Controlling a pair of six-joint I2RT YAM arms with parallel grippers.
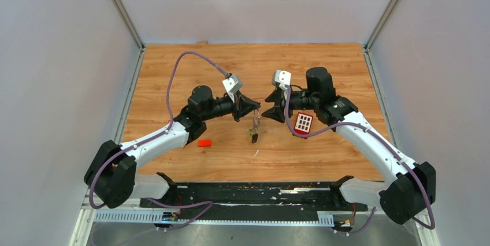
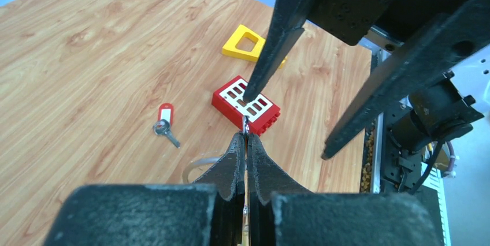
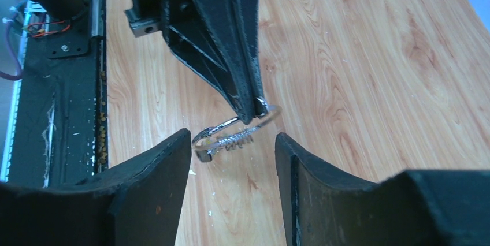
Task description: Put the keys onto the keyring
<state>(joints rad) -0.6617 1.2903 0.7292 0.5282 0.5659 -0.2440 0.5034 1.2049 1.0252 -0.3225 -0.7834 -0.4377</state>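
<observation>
The left gripper (image 1: 256, 107) was clamped tight on the keyring (image 3: 215, 129), pinching the thin wire between its closed tips and holding it up off the table (image 1: 173, 73), just beside the red block with white squares (image 1: 303, 122), on the side facing the left arm. In the top view a small dark-headed key (image 1: 253, 137) dangled below the ring. The right gripper (image 3: 231, 142) faced it from the block's side with its jaws standing apart, one on each side of the ring and touching neither side of it. A key with a red tag (image 2: 164, 120) lay flat on the wood near the block. A yellow plastic piece (image 2: 248, 43) sat just beyond the block in the left wrist view. A small red block (image 1: 204, 142) rested well apart from it, past the ring.
</observation>
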